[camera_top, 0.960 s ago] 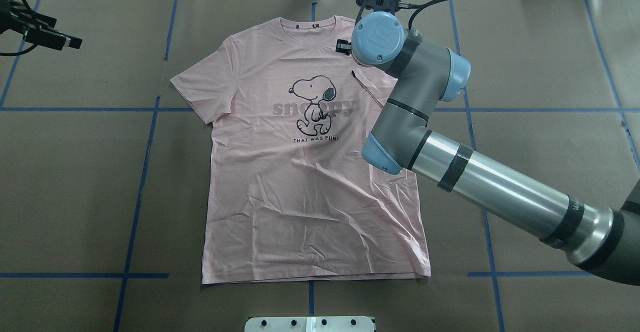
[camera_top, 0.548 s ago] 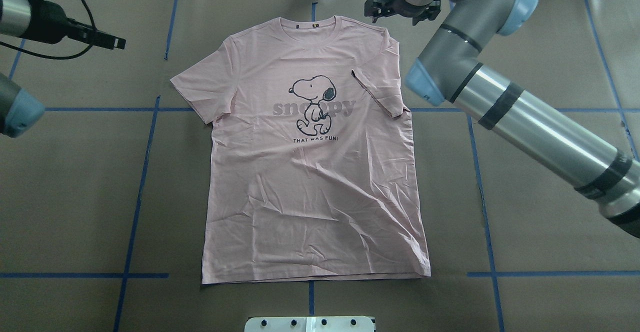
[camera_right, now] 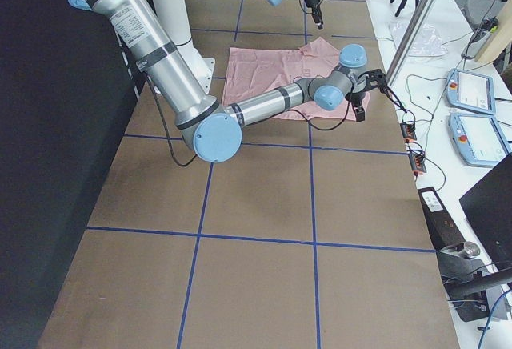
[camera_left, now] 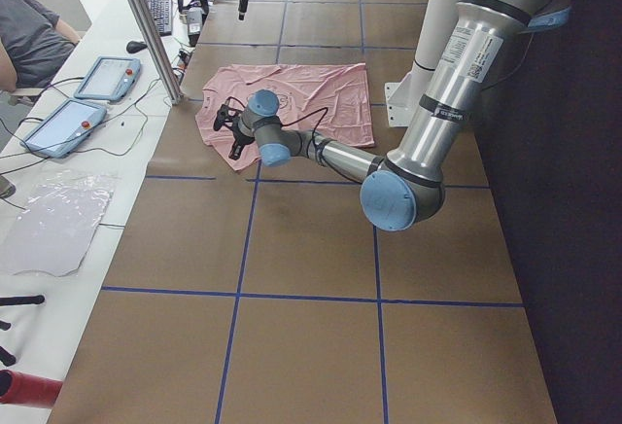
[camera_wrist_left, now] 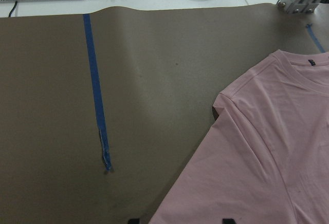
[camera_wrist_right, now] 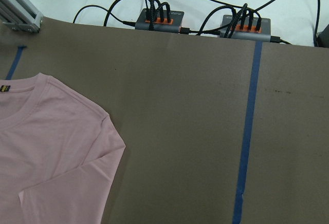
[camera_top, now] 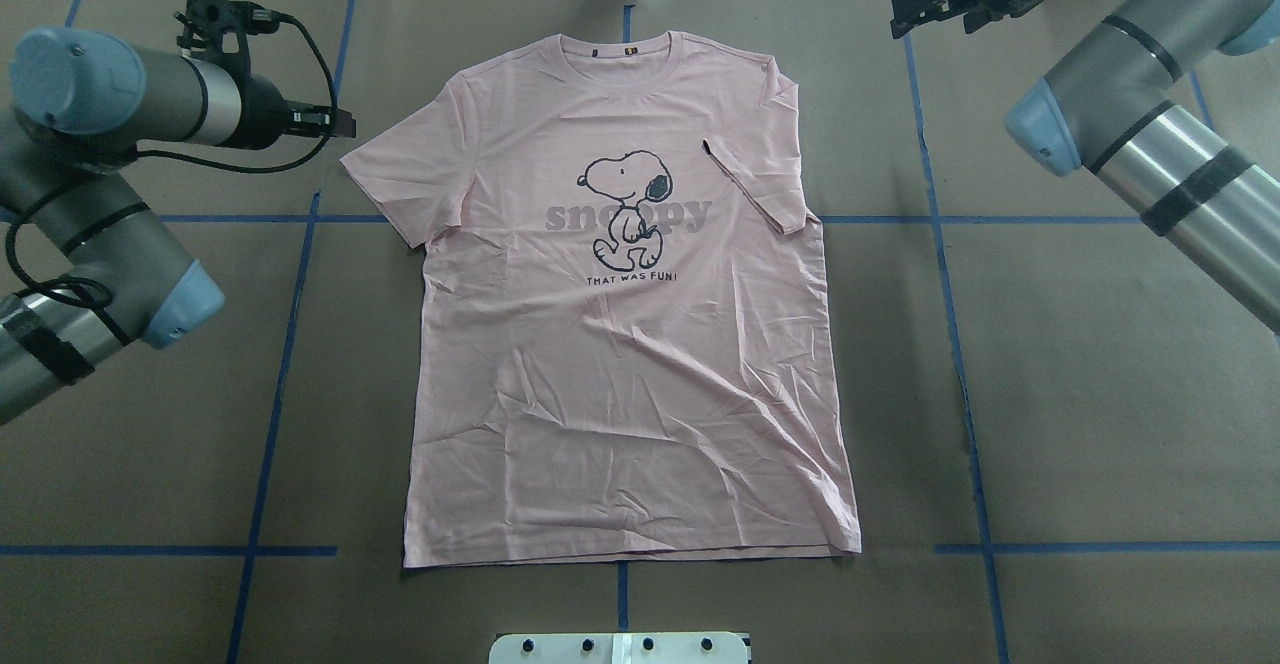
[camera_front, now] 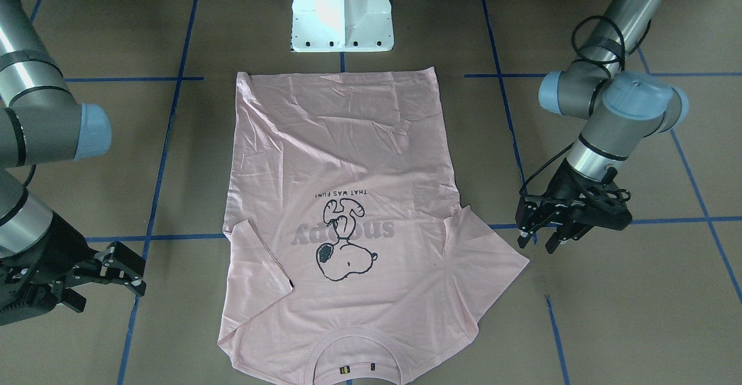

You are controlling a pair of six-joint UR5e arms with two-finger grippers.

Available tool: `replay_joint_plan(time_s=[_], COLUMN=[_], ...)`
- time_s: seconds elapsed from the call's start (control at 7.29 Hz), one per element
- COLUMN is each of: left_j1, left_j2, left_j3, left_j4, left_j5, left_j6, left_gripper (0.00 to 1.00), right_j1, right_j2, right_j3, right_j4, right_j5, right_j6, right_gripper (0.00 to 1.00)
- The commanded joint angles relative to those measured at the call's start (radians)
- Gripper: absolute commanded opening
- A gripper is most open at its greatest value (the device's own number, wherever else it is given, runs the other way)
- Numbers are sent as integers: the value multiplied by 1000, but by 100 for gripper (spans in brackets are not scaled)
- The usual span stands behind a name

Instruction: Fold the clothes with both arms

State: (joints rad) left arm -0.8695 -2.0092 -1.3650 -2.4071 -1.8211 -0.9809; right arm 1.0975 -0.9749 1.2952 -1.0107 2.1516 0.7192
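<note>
Lying flat and face-up on the brown paper-covered table (camera_top: 1050,364), the pink T-shirt (camera_top: 620,364) has its long axis running from the robot's side straight away to the far side. The collar (camera_top: 625,49) points away from the robot, toward the far edge. The hem (camera_top: 630,552) is the end nearest to the white pedestal base (camera_front: 342,14). The Snoopy print (camera_top: 625,209) reads upright in the overhead view.

The 2 sleeves are not alike. The sleeve on the robot's left (camera_top: 395,179) is spread out flat on the paper. The sleeve on the robot's right (camera_top: 760,184) is folded inward over the chest. The lower half of the shirt has many small creases.

The left gripper (camera_front: 536,244) is low, just beside the outer tip of the flat sleeve. Its 2 fingers are spread apart and hold nothing. The left wrist view shows the sleeve's edge between the 2 black fingertips (camera_wrist_left: 227,220). They do not touch the cloth.

The right gripper (camera_front: 113,298) is above the bare paper, well apart from the shirt, out beyond the shoulder on the folded side. Its fingers are also parted and empty.
</note>
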Motion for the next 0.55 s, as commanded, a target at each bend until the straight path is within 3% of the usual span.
replay_joint_plan(time_s=[0.0,0.41], left_j1=[43,67], left_j2=[-26,-36], left_j3=[79,115], left_j4=[-3,-6], left_j5=[103,123], left_j6=[-53,-53], left_gripper=[53,53], right_j1=[4,4], right_j2=[-18,-21], right_j3=[1,1], right_j4=[29,29], right_j5=[7,4], right_j6=[0,0], right_gripper=[100,100])
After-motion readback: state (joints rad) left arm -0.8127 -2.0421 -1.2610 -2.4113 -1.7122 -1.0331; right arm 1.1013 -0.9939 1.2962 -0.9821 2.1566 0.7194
